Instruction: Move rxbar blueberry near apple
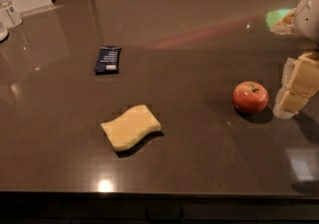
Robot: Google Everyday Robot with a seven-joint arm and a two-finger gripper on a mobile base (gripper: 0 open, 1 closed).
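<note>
Nothing of the task looks done yet. The bar (107,59) lies flat on the counter (199,163) at back left, well apart from the apple (250,97). The claw (298,87) hangs at the right edge, just beside the apple and far from the bar. It is wide open. Reaching, grasping and carrying all remain.

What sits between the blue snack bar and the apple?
In the camera view, only bare countertop separates snack bar and apple. The sponge lies nearer the front, off that line; the claw is right of the apple.
</note>
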